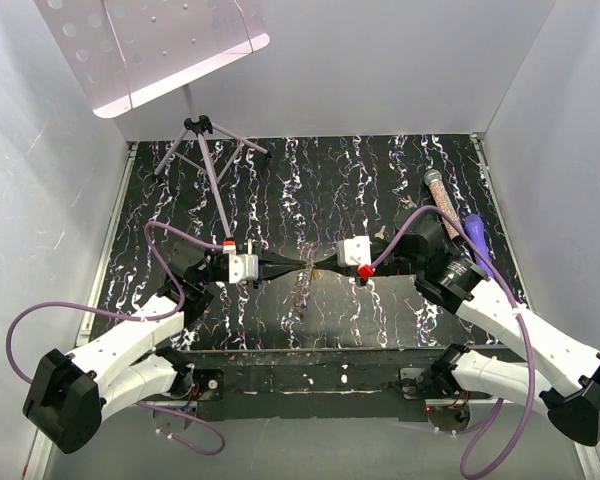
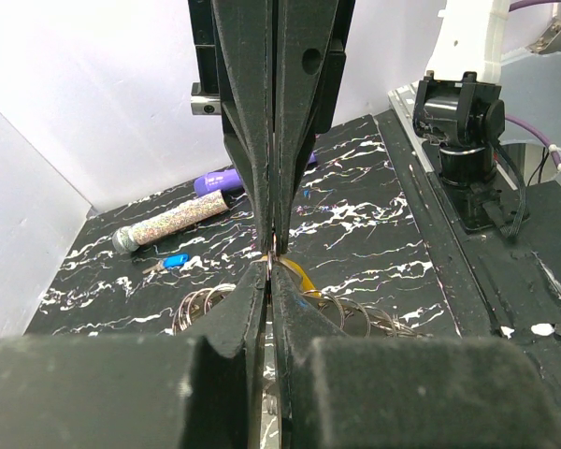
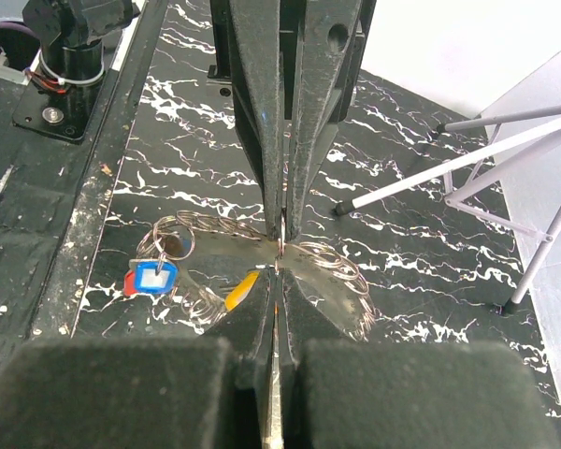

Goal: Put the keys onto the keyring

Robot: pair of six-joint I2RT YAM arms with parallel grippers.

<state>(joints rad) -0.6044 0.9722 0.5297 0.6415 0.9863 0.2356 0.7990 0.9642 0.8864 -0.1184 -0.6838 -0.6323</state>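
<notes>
- Left arm (image 1: 130,350) and right arm (image 1: 520,320) reach in from 7 and 5 o'clock of the top view, with their bases at the near edge.
- Table (image 1: 380,180) is black with white marbling.
- Stand (image 1: 205,140) sits at 11 o'clock, its legs spread on the table.
- Left gripper (image 1: 300,266) and right gripper (image 1: 317,263) meet tip to tip at mid-table. Each has its jaws pressed together, with a glint of thin metal where they meet — whether either pinches a ring I cannot tell.
- Two microphones lie side by side at 2 o'clock.
- Rings (image 3: 337,271) — thin wire loops — spread below the tips, toward 9 and 3 o'clock in the right wrist view.
- Yellow key (image 3: 241,290) sits just at 7 o'clock of the tips.
- Blue key (image 3: 154,276) is among the loops at 9 o'clock.
- Second blue key (image 2: 175,262) lies alone near the microphones.
</notes>
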